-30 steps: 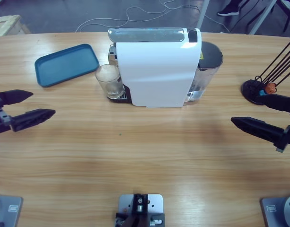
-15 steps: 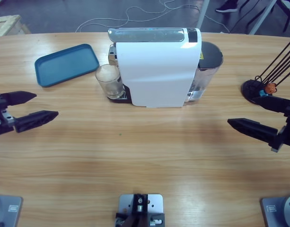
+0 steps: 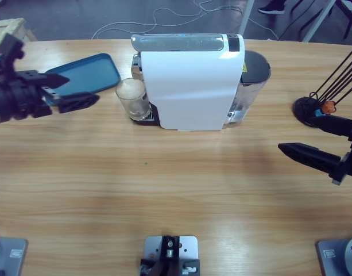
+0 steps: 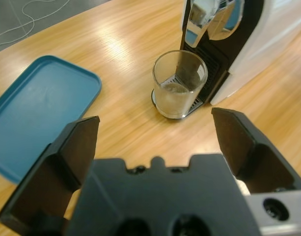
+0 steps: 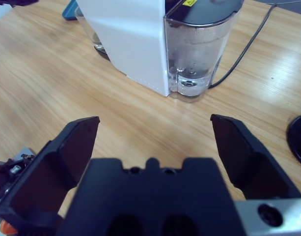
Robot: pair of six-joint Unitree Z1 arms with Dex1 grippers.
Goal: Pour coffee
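The glass is stood upright on the drip grille of the coffee machine, under the spout, at the machine's left end as seen from above. In the left wrist view the glass is seen to be clear and thin-walled, and a little pale liquid appears to be held in its bottom, though how much cannot be told. It is judged to be light, rigid, smooth and breakable; a slip or a knock against the black spout housing is to be feared. A hold is best taken across the side wall at about mid-height, from the open side away from the machine, with only moderate squeeze.

The left end effector is held open and empty, just over the tray's right edge and near the glass, which is framed between its jaws in the wrist view but not touched. A blue tray is laid flat on the desk beside the glass, well clear of the machine.

The right end effector is likewise held open and empty, well apart from the glass, facing the water tank at the machine's other end. A black stand with thin rods is set near it.
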